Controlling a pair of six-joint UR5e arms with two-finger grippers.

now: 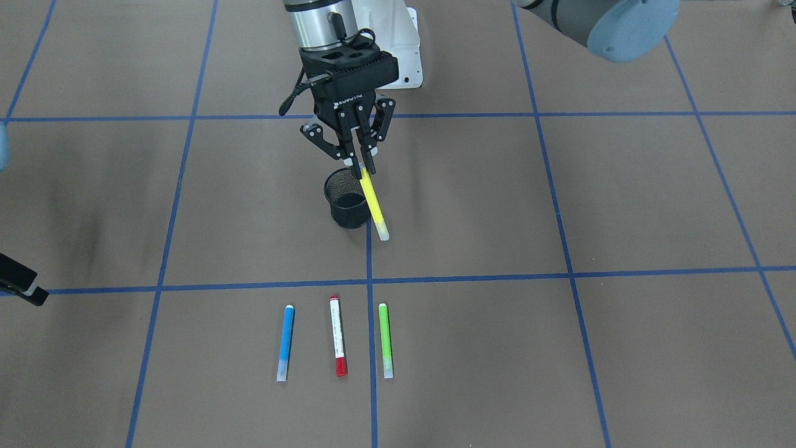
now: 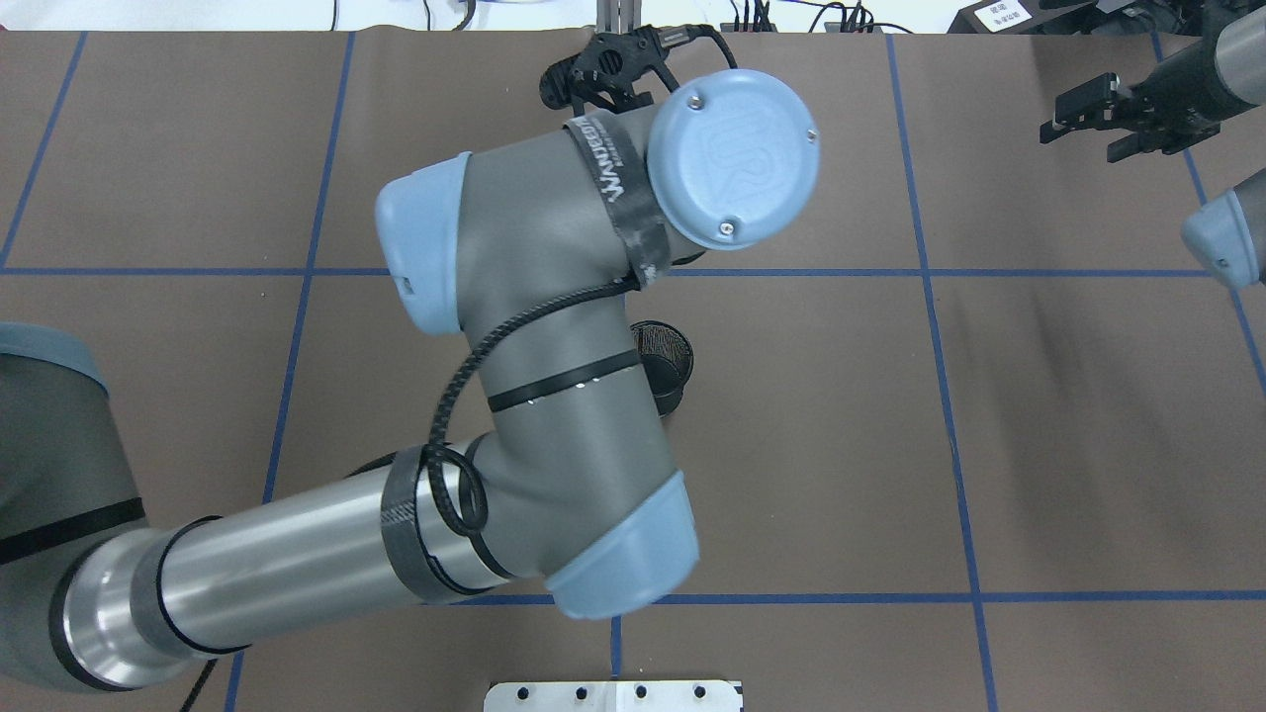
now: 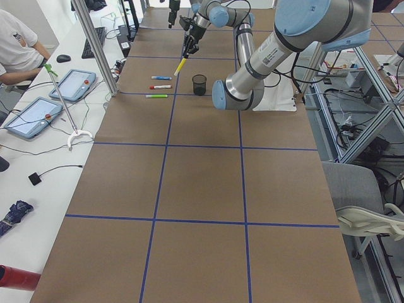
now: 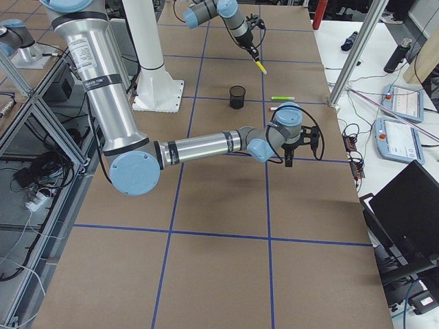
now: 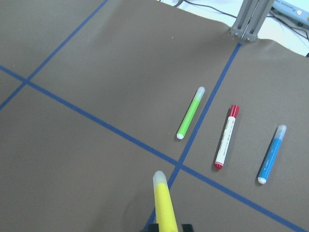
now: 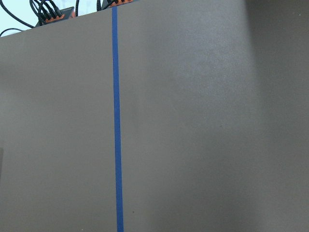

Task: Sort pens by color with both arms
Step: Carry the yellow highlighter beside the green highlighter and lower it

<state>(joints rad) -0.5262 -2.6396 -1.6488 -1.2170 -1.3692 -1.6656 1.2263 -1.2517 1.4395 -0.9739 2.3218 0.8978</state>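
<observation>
Front view, nearest: lying flat in a row on the table (image 1: pixel 559 348), blue pen (image 1: pixel 285 342), red-capped pen (image 1: pixel 338 336) at its 3 o'clock, then green pen (image 1: pixel 385 340). Far out at 9 o'clock, right gripper (image 1: pixel 28 289); jaws open. Beyond at 12 o'clock: left gripper (image 1: pixel 364 168) clamping the tilted yellow pen (image 1: pixel 373 205), pale end down, at 3 o'clock of the black mesh cup (image 1: pixel 345 208).

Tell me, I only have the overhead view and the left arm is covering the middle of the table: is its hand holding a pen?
Observer: Yes. The front-facing view shows the left hand shut on the yellow pen, which is held tilted, off the table and outside the black mesh cup.
Operator: Where are the other pens?
Observer: The blue pen, the red-capped pen and the green pen lie side by side, not touching, on the operators' side of the cup.
</observation>
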